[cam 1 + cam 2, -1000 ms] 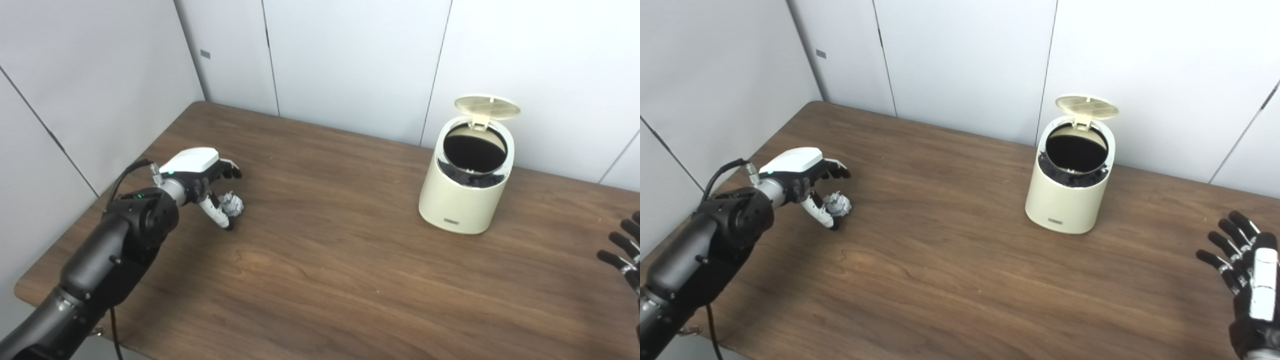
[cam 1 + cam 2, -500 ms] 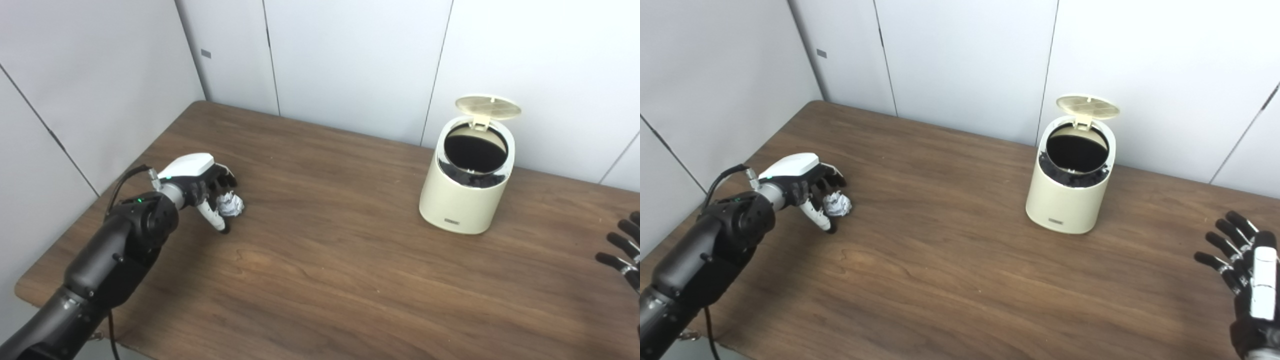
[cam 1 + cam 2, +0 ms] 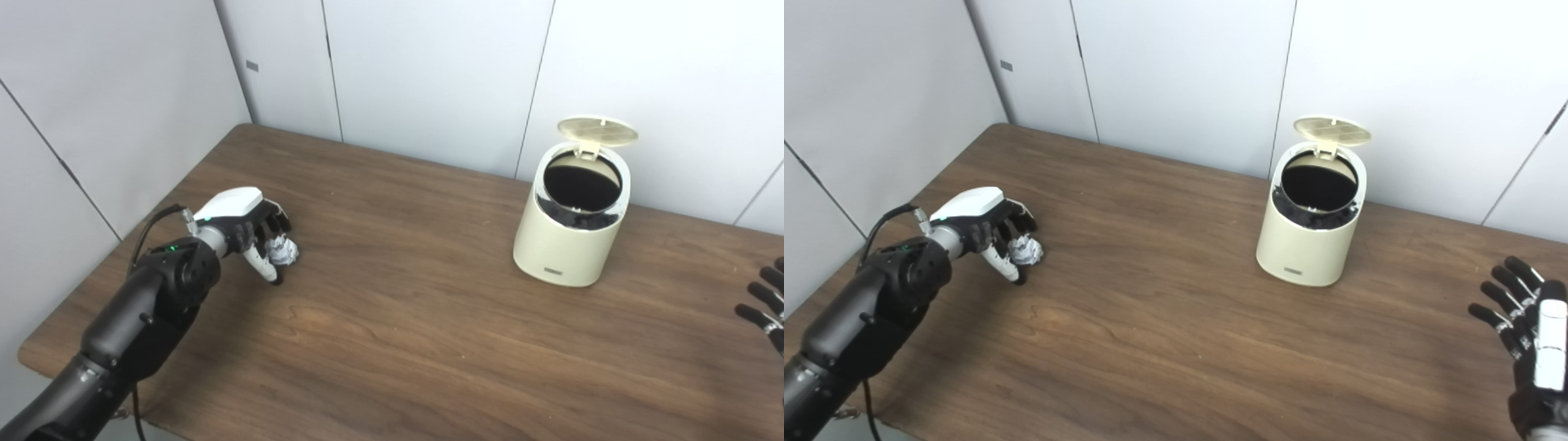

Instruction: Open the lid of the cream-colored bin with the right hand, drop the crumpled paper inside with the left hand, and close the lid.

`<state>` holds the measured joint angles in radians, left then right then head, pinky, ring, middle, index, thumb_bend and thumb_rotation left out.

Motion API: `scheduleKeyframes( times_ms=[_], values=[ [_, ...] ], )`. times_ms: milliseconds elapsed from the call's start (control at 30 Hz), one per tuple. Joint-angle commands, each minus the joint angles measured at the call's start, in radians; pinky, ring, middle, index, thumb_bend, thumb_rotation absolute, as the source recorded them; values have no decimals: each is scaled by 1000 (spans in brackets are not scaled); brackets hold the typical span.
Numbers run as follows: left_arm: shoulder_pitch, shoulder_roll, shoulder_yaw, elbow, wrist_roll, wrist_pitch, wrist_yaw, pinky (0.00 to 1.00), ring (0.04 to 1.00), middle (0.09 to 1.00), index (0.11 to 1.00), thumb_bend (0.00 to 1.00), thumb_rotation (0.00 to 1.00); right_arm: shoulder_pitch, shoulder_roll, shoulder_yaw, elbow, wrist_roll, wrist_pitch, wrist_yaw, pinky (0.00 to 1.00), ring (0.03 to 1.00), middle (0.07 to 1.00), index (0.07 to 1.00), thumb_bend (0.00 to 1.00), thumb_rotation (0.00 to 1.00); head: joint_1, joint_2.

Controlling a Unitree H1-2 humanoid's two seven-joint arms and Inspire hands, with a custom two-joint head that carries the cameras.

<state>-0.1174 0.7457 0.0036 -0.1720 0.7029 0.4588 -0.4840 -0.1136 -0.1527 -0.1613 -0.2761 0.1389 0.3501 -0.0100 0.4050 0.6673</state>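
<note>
Bin (image 3: pixel 572 236) open, black liner (image 3: pixel 579 215) inside

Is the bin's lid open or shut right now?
Open: the lid stands tipped back above the cream bin, exposing its dark inside.

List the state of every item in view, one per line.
Lid: flipped up, open.
Cream-colored bin: upright on the table, mouth uncovered, dark inside.
Crumpled paper: on the table, between the left hand's open fingers and thumb.
Left hand: partly open at the crumpled paper.
Right hand: open, fingers spread, holding nothing.
</note>
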Motion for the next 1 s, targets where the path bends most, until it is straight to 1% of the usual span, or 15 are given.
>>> scheduleKeyframes(
  times_ms=[0,100,167,200,233,267,300,333,367,400,500,667,900,967],
  values=[
    [-9,22,9,-26,17,6,19,536,628,730,698,842,0,-36,-1,-3,-41,1,-14,-1,704,827,840,832,438,945,-1,1],
    [-6,17,10,-25,14,6,22,530,613,704,684,827,0,-35,0,-1,-45,-1,-11,-2,697,825,835,830,433,948,-1,1],
    [-5,12,11,-23,6,1,32,525,596,664,670,814,0,-34,-1,-2,-45,0,-16,-1,708,830,836,836,431,953,-1,7],
    [-4,11,10,-23,5,-3,36,518,575,630,638,794,0,-34,-1,-2,-45,1,-18,0,707,830,834,837,438,951,-1,7],
    [-4,9,9,-21,4,-6,41,514,567,615,567,658,18,-33,0,-3,-46,3,-17,0,705,829,832,836,442,948,-1,7],
    [-6,9,8,-17,4,-8,45,502,554,563,526,590,9,-33,0,-4,-48,4,-15,-1,704,828,831,834,450,945,2,10],
    [-7,7,5,-11,8,-10,51,494,544,533,498,548,3,-34,-1,-4,-46,5,-18,0,706,829,832,835,458,943,2,10],
    [-9,6,3,-7,11,-11,56,495,544,535,482,531,1,-34,-2,-4,-44,3,-22,1,708,830,832,836,461,944,2,10],
    [-11,6,0,-2,15,-11,59,493,541,538,473,522,0,-34,-2,-3,-43,0,-23,0,707,829,831,837,465,946,1,12],
    [-13,6,-4,2,18,-11,61,482,501,536,461,508,0,-35,-2,-3,-43,-3,-22,-2,708,828,829,838,470,947,1,12],
    [-16,2,-9,7,15,-22,78,452,456,527,457,500,0,-34,-6,0,-44,-8,-18,0,736,843,839,846,474,962,-2,13],
    [-13,-3,-17,-3,13,-37,103,457,455,525,453,500,0,-34,-4,-3,-46,-5,-16,0,712,822,819,833,453,949,-8,16],
    [-10,-6,-14,-22,2,-40,104,458,463,527,448,499,0,-35,4,-4,-54,7,-8,0,764,848,838,845,438,954,-11,17],
    [-10,-9,-8,-25,-5,-42,107,454,459,527,449,499,0,-34,5,-1,-59,0,0,-4,763,846,835,845,429,959,-16,16]
  ],
)
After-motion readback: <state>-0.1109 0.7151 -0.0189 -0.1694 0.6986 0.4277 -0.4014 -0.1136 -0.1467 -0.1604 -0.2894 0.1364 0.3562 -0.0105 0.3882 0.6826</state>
